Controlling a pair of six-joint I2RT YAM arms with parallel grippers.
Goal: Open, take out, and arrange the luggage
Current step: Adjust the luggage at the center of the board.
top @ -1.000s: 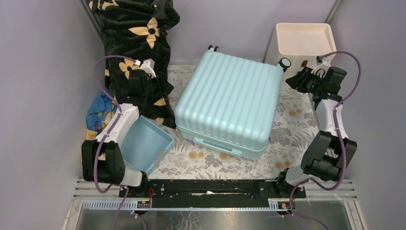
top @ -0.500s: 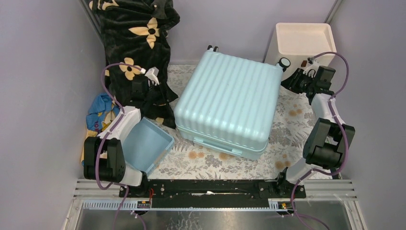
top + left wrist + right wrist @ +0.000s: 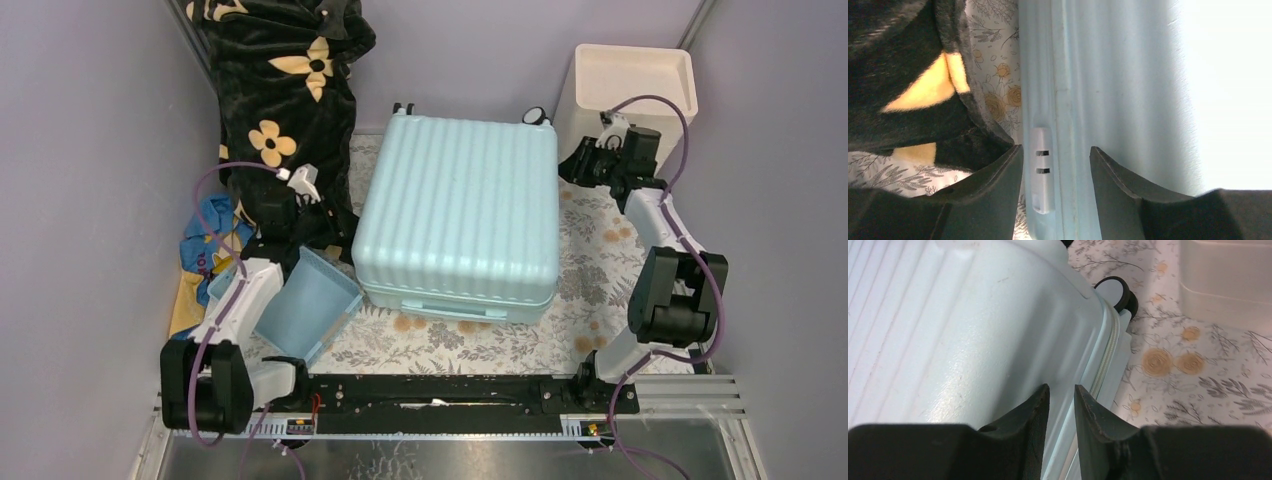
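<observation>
Pale aqua ribbed luggage (image 3: 458, 215) centre frame, black blanket (image 3: 290, 90) with cream flowers upper left, grey-and-ochre floral tablecloth (image 3: 600, 280) beneath.

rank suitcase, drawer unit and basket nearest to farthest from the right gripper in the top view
From the right gripper:
1. suitcase, right beside its fingers
2. drawer unit, just behind, far right corner
3. basket, across the table by the left arm
</observation>
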